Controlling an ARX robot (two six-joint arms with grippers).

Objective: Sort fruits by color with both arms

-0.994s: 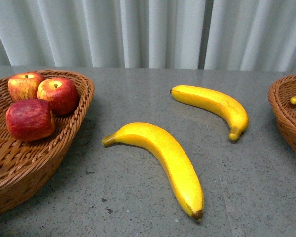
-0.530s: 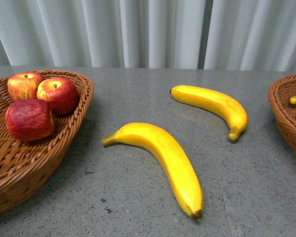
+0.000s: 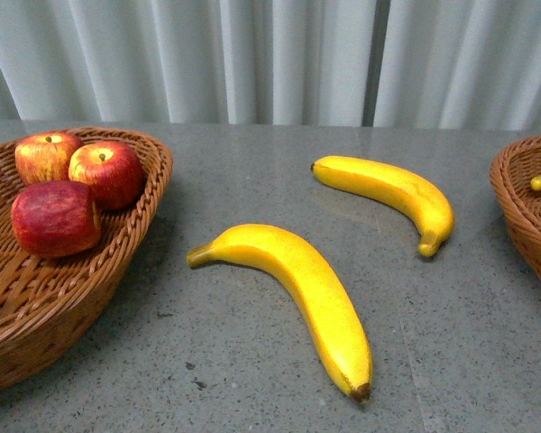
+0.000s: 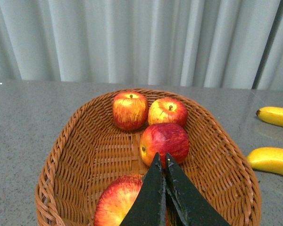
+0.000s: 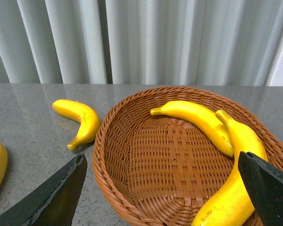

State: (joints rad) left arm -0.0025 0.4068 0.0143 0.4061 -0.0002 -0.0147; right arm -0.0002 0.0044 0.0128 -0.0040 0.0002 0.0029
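The near banana lies on the grey table, a little right of the middle, with its brown tip toward the robot and its stem pointing left. It is apart from both baskets, so it is not sorted yet.

The left basket stands at the near left. The left gripper hangs over its near end with the fingers pressed together and nothing between them. Under it, in the left wrist view, four apples rest inside: one near, one in the middle and two side by side at the far end. I see no red fruit on the table, so I judge the red part of the job is done and this arm has nothing more to collect.

The right basket stands at the right edge. The right gripper is above it, spread wide and empty. Two bananas lie inside along its right wall, one touching the other. The yellow fruit goes here, I think, because this basket is on the side of the right arm.

The far banana lies further back, between the near banana and the right basket, curved, with its stem end toward the robot. It is just beside the right basket, so in my judgement it is the easier one for the right arm to take next; the open fingers suit this.

Behind everything hangs a pale curtain.
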